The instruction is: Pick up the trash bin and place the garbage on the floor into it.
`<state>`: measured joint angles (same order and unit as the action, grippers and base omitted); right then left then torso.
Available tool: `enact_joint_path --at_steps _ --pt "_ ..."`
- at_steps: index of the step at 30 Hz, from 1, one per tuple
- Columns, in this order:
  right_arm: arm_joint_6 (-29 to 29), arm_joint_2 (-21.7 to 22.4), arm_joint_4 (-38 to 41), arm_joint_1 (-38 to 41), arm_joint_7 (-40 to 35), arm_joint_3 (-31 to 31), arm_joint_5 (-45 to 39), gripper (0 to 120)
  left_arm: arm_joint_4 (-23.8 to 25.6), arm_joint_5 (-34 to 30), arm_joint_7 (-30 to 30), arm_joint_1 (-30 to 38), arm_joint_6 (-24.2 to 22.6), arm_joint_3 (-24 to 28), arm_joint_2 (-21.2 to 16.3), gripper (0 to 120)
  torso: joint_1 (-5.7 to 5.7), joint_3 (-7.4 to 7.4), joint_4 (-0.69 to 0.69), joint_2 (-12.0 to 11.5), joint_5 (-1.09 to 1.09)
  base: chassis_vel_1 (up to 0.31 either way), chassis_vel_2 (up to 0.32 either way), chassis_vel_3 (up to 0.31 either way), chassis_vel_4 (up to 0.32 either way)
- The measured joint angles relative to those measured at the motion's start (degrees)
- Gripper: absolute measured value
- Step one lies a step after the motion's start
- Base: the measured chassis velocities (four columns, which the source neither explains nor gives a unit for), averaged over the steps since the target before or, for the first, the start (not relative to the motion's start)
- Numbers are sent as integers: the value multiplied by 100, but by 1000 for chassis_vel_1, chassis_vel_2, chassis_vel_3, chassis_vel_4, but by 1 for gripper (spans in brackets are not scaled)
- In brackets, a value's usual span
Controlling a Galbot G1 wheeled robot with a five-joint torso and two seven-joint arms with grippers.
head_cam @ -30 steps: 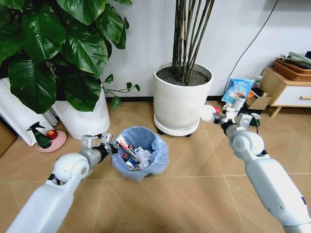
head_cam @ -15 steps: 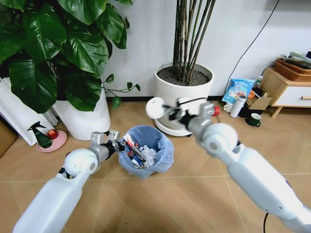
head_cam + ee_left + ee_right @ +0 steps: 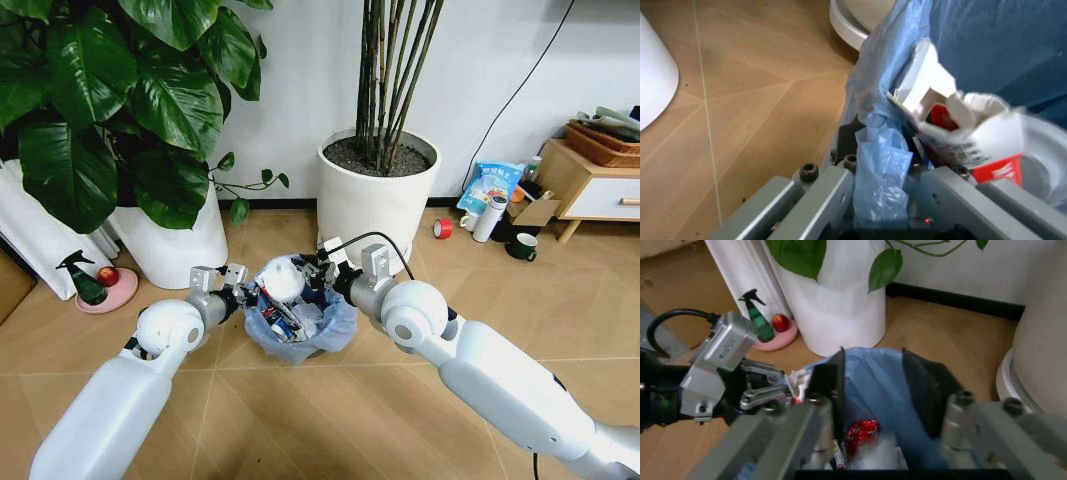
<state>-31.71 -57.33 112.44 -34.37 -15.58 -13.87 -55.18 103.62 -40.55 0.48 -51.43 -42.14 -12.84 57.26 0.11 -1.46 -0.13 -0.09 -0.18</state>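
1. Left claw [image 3: 232,292] was at the 9 o'clock rim of the trash bin [image 3: 335,318]. It was clamped on the rim and blue liner, and the left wrist view showed the liner [image 3: 877,175] bunched between its fingers. It had moved slightly toward the bin over the last second.
2. The bin was on the floor tiles, between the leafy plant's pot [image 3: 170,250] at 10 o'clock and the bamboo pot [image 3: 375,210] at 12-1 o'clock. Couldn't tell if it was lifted clear of the floor. It already held litter, including a crumpled carton [image 3: 973,135] and a red wrapper [image 3: 860,432].
3. Main change: the white disc [image 3: 283,278] had been carried in from well out at 2 o'clock a second ago. It was now right over the bin mouth, toward the 10-11 o'clock rim.
4. Right claw [image 3: 322,268] had swung in with the disc and sat above the 1 o'clock rim. Its fingers [image 3: 825,385] stood apart, with nothing between them in the right wrist view. I judged the disc released or about to drop, but couldn't tell if it was still touching a fingertip.
5. Task-wise, that piece was as good as binned. A red tape roll [image 3: 442,228] lay on the floor at 2 o'clock, well away from the bin; it isn't garbage.
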Motion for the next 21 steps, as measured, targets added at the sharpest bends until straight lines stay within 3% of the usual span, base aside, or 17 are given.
enact_joint_path --at_steps 10,14,21 --pt "211 4 -113 -196 -345 454 303 70 -12 5 -74 -139 0 -228 19 0 0 0 1 0 1 0 0 0 0" --pt "397 103 -206 -741 -363 1207 1267 90 92 21 -375 -344 0 -470 19 0 0 0 1 0 1 0 0 0 0" --pt "574 201 -92 -1790 -331 2191 1976 100 267 44 -672 -547 0 -714 -57 0 0 0 -2 0 0 0 0 0 0"
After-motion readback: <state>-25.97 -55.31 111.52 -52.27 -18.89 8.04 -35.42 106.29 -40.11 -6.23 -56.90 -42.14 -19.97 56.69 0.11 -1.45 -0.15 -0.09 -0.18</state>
